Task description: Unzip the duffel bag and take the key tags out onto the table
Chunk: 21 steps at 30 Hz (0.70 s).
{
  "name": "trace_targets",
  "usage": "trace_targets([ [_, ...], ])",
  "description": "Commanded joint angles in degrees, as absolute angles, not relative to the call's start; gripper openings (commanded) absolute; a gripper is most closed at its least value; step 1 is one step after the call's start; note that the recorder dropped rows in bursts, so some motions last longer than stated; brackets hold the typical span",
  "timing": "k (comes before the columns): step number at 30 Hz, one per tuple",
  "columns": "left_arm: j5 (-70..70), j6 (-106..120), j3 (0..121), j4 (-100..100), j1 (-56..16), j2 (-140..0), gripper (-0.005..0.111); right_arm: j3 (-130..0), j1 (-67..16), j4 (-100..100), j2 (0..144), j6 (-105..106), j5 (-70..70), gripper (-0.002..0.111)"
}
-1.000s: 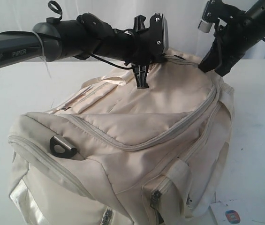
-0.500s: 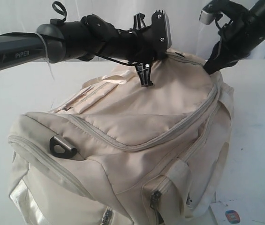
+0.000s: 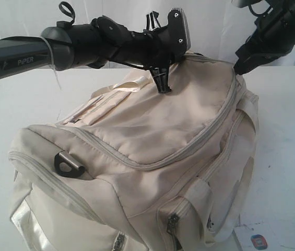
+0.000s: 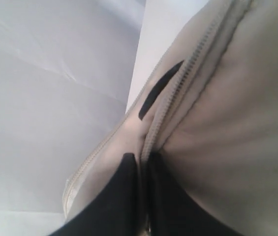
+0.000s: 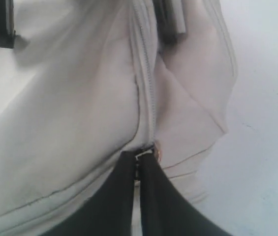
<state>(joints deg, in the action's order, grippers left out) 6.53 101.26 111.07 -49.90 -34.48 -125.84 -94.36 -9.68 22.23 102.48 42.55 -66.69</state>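
Cream fabric duffel bag (image 3: 152, 136) x1, on flat white bench (image 3: 288, 136). 2 tools: L tool (image 3: 163, 88) clenched on bag's top zip seam; R tool (image 3: 237, 66) pinching small metal zip pull (image 5: 157, 151), x1.

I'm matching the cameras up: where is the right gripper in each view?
Exterior view: the right gripper sits upper right, at the duffel bag's top edge.
Right wrist view: nearest the camera, closed at the zipper.
Left wrist view: not in it.
Shared landmark: the zipper.
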Motion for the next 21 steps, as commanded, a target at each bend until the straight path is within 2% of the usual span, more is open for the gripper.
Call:
trace_targets([
  [1, 0.0, 97.52, 111.3, -51.03, -31.67, -125.37, 0.0, -90.06, -9.14, 20.94, 99.6, 41.92, -69.96, 0.0],
  [21, 1.72, 97.27, 111.3, -51.03, -31.02, -125.37, 0.0, -76.14, -9.36, 37.13, 89.03, 48.37, -69.96, 0.0],
])
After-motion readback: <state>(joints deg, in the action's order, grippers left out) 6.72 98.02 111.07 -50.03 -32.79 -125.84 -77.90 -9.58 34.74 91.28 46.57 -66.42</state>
